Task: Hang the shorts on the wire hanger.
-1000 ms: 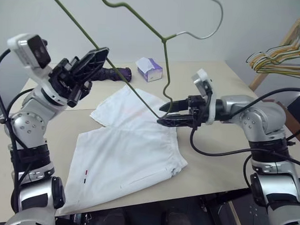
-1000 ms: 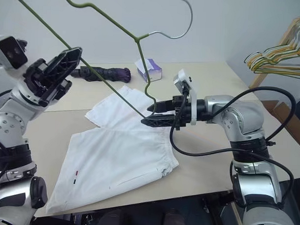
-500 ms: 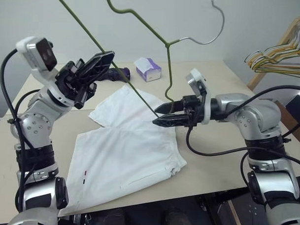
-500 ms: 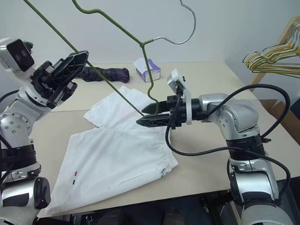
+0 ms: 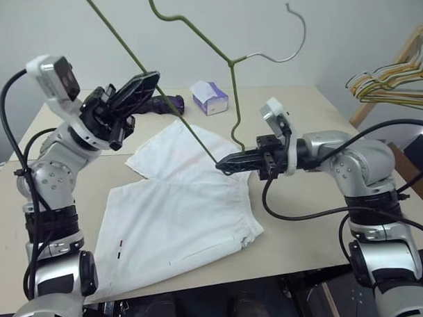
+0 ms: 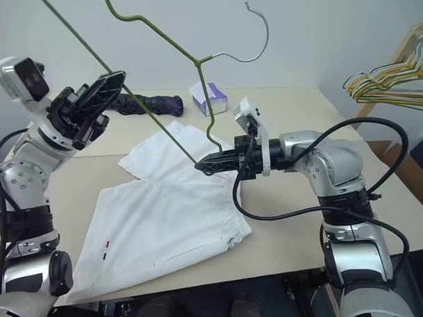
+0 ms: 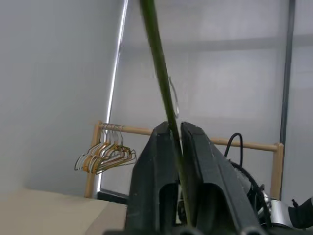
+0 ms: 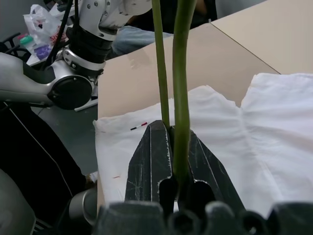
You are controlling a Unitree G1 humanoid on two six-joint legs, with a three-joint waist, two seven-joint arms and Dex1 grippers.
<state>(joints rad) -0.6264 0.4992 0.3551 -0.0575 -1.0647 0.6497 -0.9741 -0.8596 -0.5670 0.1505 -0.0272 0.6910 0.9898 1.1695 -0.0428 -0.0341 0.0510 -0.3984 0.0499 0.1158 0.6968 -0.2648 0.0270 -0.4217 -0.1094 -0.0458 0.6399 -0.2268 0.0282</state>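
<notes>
The shorts (image 5: pixel 189 206) lie flat on the table (image 5: pixel 299 224), and the wire hanger (image 5: pixel 191 133) is up in the air above them. The right gripper (image 5: pixel 229 161) is pinched tight on the hanger's low corner. The left gripper (image 5: pixel 139 88) has the wire between its 2 fingers, maybe loosely, so it should let go slowly so the hanger does not swing.

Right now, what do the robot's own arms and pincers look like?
Both arms are silver-grey metal with rounded joints, dark bands and looping black cables. Each wrist bears a white camera block. The left pincer and right pincer each have two black tapered fingers.
</notes>
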